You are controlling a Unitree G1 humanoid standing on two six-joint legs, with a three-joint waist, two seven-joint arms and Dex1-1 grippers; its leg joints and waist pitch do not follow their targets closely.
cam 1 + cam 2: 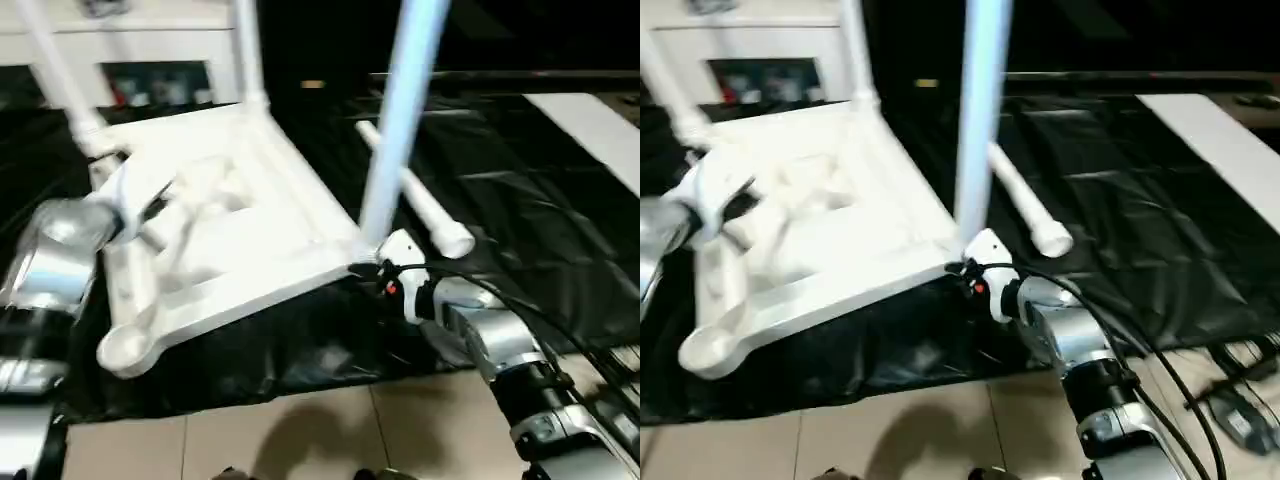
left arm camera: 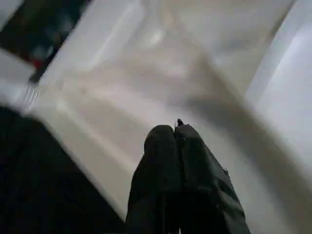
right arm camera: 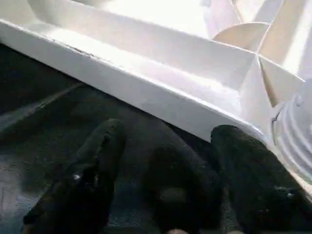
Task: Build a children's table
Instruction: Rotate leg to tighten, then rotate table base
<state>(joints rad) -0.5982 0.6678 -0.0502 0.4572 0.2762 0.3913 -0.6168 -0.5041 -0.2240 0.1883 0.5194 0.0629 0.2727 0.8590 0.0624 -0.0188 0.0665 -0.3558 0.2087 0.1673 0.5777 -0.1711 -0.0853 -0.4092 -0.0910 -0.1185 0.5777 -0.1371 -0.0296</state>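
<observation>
The white table top [image 1: 250,235] lies upside down on a black sheet [image 1: 520,210]. Three white legs stand up from its corner sockets: the near right leg [image 1: 400,120], a far leg [image 1: 246,50] and a far left leg [image 1: 58,70]. The near left socket [image 1: 125,350] holds no leg. A loose leg [image 1: 420,212] lies on the sheet right of the top. My left gripper [image 2: 173,131] is shut with nothing in it, over the top's ribbed underside at its left side. My right gripper [image 3: 168,139] is open, low on the sheet against the rim [image 3: 161,92] at the near right corner.
A white cabinet with glass doors [image 1: 150,60] stands behind the table. Beige floor tiles [image 1: 300,430] run along the sheet's near edge. A white board [image 1: 600,125] lies at the far right. Black cables [image 1: 1120,330] loop off my right forearm.
</observation>
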